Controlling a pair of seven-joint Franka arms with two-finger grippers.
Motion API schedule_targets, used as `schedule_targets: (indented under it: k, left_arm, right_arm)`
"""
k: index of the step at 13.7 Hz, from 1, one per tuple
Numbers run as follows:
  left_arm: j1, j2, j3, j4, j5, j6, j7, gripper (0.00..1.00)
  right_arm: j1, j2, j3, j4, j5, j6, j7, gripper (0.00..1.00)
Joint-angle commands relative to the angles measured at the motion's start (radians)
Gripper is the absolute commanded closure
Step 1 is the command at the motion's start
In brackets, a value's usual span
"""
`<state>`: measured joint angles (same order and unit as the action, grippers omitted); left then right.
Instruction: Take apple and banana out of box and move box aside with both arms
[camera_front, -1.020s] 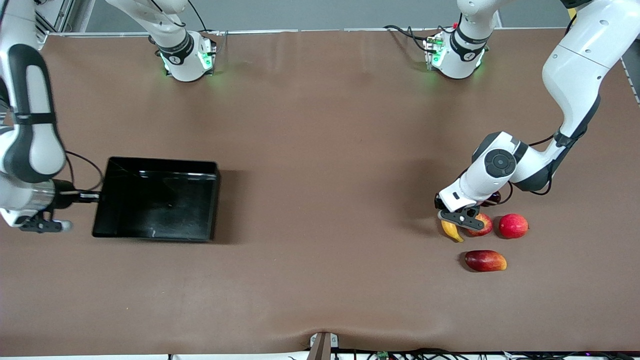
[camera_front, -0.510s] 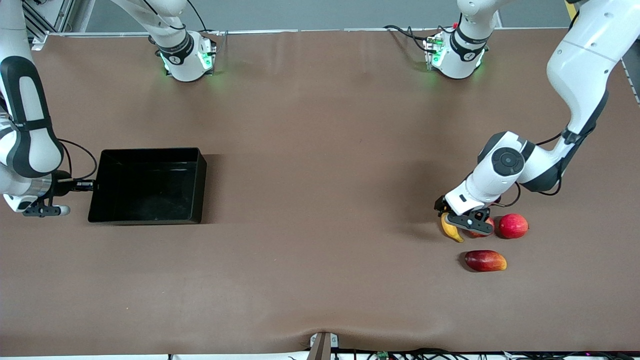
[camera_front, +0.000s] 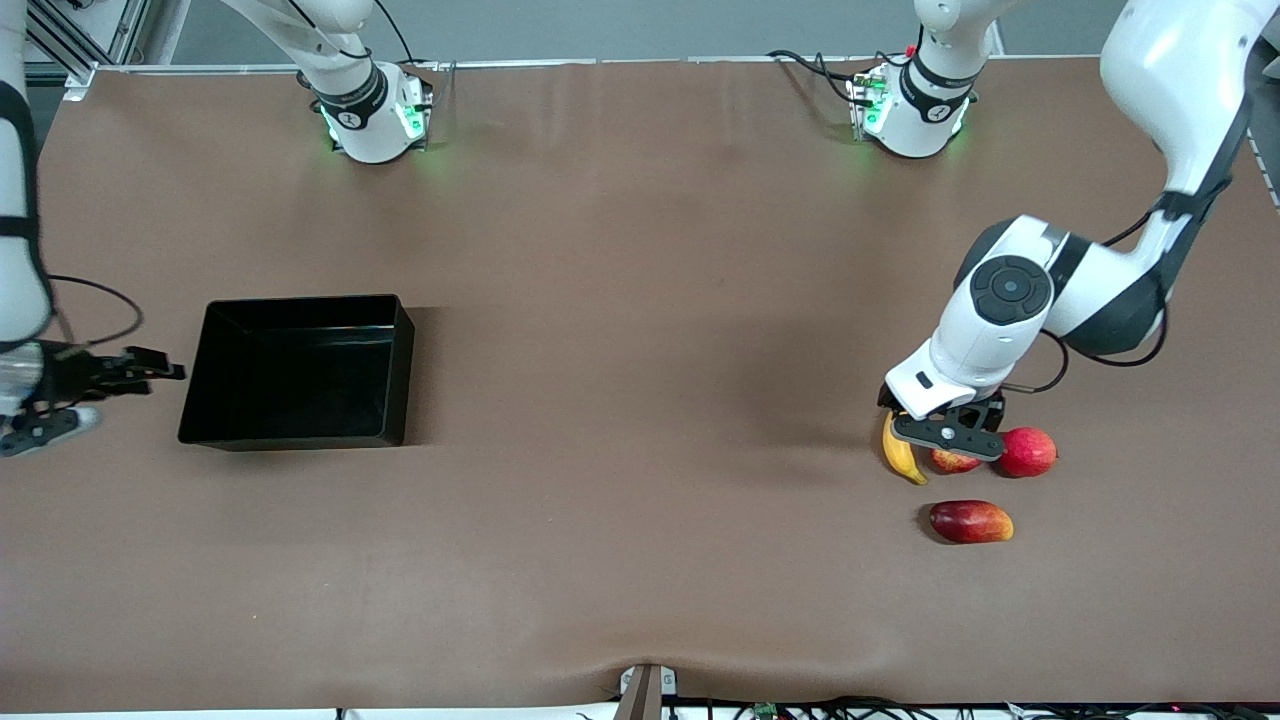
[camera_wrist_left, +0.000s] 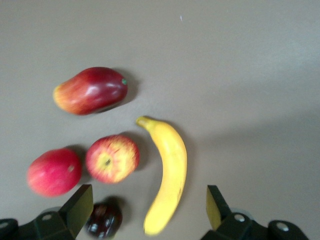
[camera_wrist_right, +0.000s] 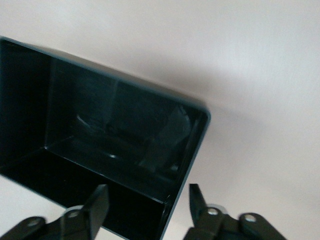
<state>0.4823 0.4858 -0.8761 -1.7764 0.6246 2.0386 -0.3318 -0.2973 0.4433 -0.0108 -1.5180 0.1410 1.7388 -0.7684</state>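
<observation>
Black tray (camera_front: 296, 370) is lying free of my right gripper's (camera_wrist_right: 145, 205) released fingers; my left gripper (camera_wrist_left: 147, 210) is hovering, fingers spread, over banana (camera_wrist_left: 167, 172) and apple (camera_wrist_left: 112, 158).

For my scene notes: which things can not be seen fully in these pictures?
- Small dark fruit: left wrist view, partly hidden by the left gripper; kind unclear.
- Apple: front view, partly under that gripper.
- Box: right wrist view, cut off by the edge.
- Right gripper: front view, small; open in its wrist view.
</observation>
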Motion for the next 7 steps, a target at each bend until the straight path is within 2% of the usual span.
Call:
schedule_targets:
  k: [1, 3, 5, 7]
  left_arm:
    - [0.006, -0.003, -0.034, 0.162, -0.138, -0.213, 0.076, 0.0]
    - [0.015, -0.006, -0.034, 0.262, -0.172, -0.344, 0.121, 0.0]
    - [0.025, -0.006, -0.035, 0.375, -0.192, -0.479, 0.195, 0.0]
    - [0.047, -0.042, -0.035, 0.434, -0.203, -0.544, 0.201, 0.0]
  right_arm:
    - [0.073, 0.008, -0.001, 0.183, -0.012, -0.06, -0.045, 0.0]
    - [0.081, 0.006, 0.0, 0.281, -0.027, -0.097, -0.046, 0.0]
    - [0.09, -0.018, 0.011, 0.294, -0.02, -0.142, -0.043, 0.0]
    - [0.116, -0.082, 0.009, 0.289, -0.026, -0.194, -0.025, 0.0]
